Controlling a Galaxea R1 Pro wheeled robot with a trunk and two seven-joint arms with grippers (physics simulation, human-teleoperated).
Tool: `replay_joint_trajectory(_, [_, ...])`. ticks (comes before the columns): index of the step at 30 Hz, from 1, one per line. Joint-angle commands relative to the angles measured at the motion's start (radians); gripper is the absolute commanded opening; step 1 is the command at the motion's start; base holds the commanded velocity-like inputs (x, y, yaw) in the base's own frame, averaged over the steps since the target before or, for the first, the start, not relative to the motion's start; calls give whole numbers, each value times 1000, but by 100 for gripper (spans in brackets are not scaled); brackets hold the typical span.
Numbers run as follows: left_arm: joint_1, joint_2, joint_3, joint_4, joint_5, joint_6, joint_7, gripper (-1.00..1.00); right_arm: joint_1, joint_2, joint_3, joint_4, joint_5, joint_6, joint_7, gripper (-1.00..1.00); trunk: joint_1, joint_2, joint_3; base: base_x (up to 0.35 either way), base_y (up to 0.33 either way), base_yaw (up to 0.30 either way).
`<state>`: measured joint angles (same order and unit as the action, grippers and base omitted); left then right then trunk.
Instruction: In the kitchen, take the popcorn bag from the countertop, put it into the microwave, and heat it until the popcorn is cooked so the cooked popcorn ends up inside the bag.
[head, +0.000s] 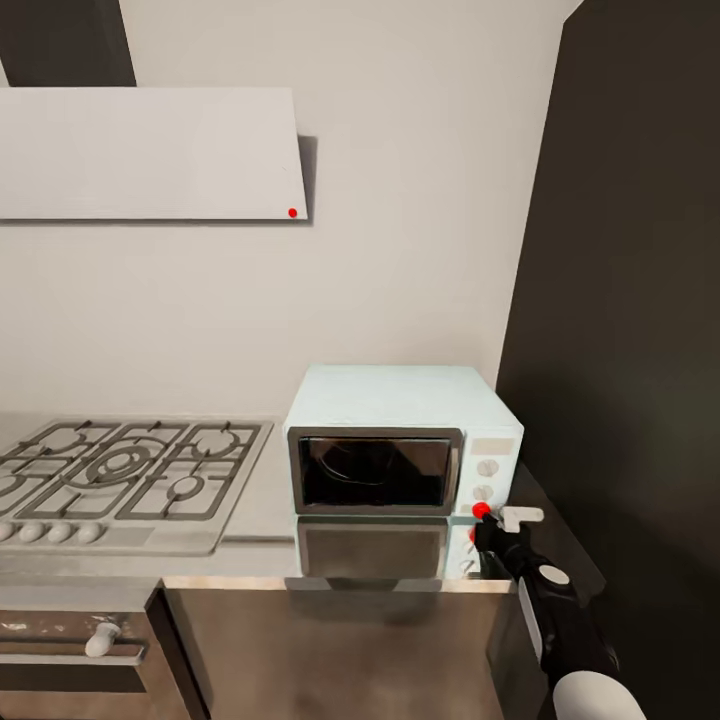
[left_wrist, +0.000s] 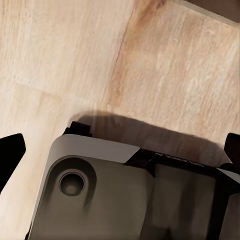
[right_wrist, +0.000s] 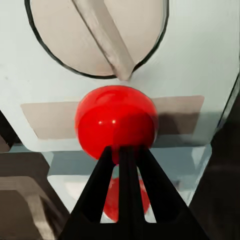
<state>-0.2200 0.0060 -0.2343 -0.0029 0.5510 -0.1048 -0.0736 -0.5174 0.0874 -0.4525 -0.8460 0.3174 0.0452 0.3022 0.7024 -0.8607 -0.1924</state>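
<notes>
Microwave (head: 400, 440): a pale mint-blue box seen on the glossy countertop (head: 262, 510), door closed, against a grey wall.
Controls: two white knobs (head: 486, 479) stacked right of the door, a red dot (head: 481, 510) below them.
Right gripper (head: 487, 530): black fingertips held at the red dot; finger spacing cannot be made out.
Gas hob (head: 120, 470): set left of the microwave.
Hood (head: 150, 152): mounted above the hob.
</notes>
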Motion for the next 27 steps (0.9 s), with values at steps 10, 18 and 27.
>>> replay_joint_trajectory(10, [-1,0,-8,1,10,-4,-5,100,-1,0,-6,19,13,4,10,-100,0,-1,-1,96,0,0])
replay_joint_trajectory(18, [-1,-3,-8,1,12,-4,-3,100,-1,0,-6,19,14,4,11,-100,0,-1,-1,-211,0,0])
replay_joint_trajectory(27, [-1,-4,-8,1,10,-4,-3,100,-1,0,-6,7,15,5,16,-100,0,-1,-1,-341,0,0])
